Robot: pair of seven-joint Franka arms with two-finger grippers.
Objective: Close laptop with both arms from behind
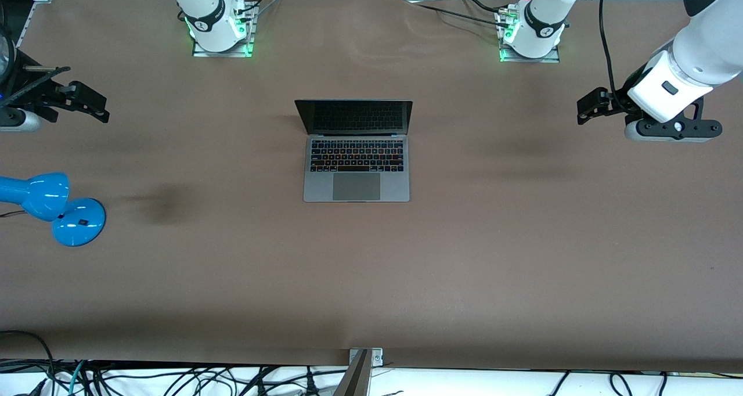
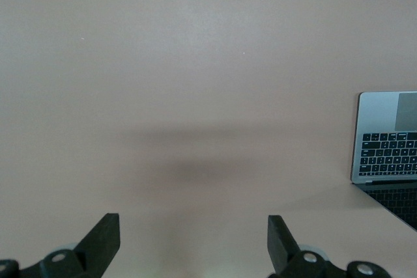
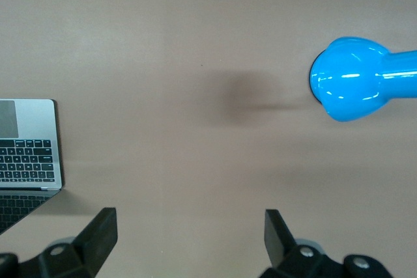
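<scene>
I see the laptop [image 1: 356, 151] open in the middle of the table [image 1: 464, 256], screen upright, keyboard facing the front camera. My left gripper [image 2: 193, 242] hangs over bare table toward the left arm's end, fingers [image 2: 104, 239] spread wide, holding nothing. My right gripper [image 3: 190, 239] hangs over the right arm's end, equally wide and empty, with the blue lamp [image 1: 52, 207] nearer the front camera

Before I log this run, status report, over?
Left gripper and right gripper open, hanging over bare table at their own ends. Laptop open, untouched. Nothing in the way.
</scene>
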